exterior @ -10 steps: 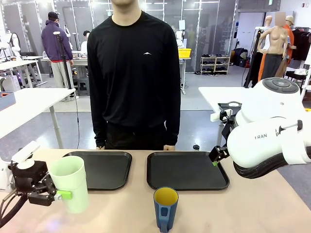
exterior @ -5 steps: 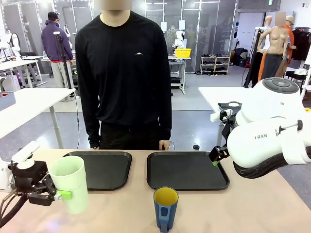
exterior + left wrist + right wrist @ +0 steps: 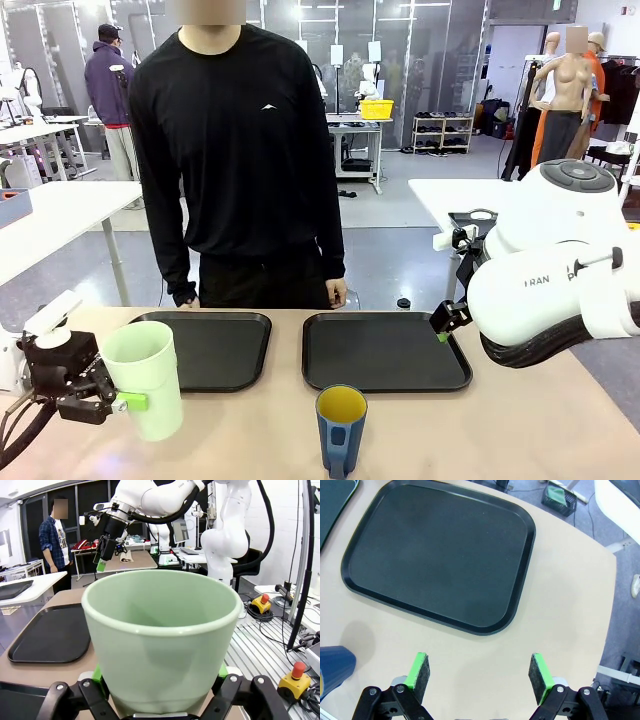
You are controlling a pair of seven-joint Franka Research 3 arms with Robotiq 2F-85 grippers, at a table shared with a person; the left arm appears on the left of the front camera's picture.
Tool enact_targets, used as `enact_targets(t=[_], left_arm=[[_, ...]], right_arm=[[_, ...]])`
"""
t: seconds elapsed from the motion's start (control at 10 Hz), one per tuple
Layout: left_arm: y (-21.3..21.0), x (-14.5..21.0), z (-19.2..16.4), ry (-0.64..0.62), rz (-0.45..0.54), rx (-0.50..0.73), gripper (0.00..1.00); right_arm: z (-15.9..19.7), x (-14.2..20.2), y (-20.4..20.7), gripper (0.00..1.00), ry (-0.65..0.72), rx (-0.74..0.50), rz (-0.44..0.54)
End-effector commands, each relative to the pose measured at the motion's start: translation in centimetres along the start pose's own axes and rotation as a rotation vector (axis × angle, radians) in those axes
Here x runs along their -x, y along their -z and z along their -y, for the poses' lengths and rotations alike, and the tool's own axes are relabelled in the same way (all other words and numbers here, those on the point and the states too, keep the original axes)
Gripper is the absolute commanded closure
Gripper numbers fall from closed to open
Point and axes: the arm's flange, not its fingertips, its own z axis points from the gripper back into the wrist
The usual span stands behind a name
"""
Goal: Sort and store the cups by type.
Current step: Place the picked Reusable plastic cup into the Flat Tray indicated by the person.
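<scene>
The pale mint-green tumbler (image 3: 145, 378) is held upright in the air over the table's near left, and my left gripper (image 3: 118, 402) is shut on its lower side. In the left wrist view the tumbler (image 3: 160, 635) looms close, with a green pad (image 3: 97, 673) pressed on each side. The dark blue mug (image 3: 341, 428), yellow inside, stands at the near middle with its handle facing the camera. My right gripper (image 3: 446, 321) hangs open above the right tray's right edge. In its own view the right gripper (image 3: 479, 672) holds nothing, and the mug (image 3: 332, 667) peeks in at bottom left.
Two black trays lie side by side at the far half of the table, the left tray (image 3: 215, 350) and the right tray (image 3: 385, 350), both bare. A person in black stands behind them, hands at the table's far edge. Bare tabletop surrounds the mug.
The person has stepped toward the picture's left. Both arms, the tumbler and the mug have stayed still.
</scene>
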Motion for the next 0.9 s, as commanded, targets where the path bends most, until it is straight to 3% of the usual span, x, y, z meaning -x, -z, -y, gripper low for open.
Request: enact_targets(t=[0.0, 0.8], left_arm=[[0.12, 0.02, -0.03, 0.013, -0.005, 0.000, 0.78], [0.12, 0.02, -0.03, 0.013, -0.005, 0.000, 0.78]], right_arm=[[0.06, 0.02, 0.05, 0.00, 0.003, -0.003, -0.001], [0.06, 0.02, 0.05, 0.00, 0.003, -0.003, -0.001]])
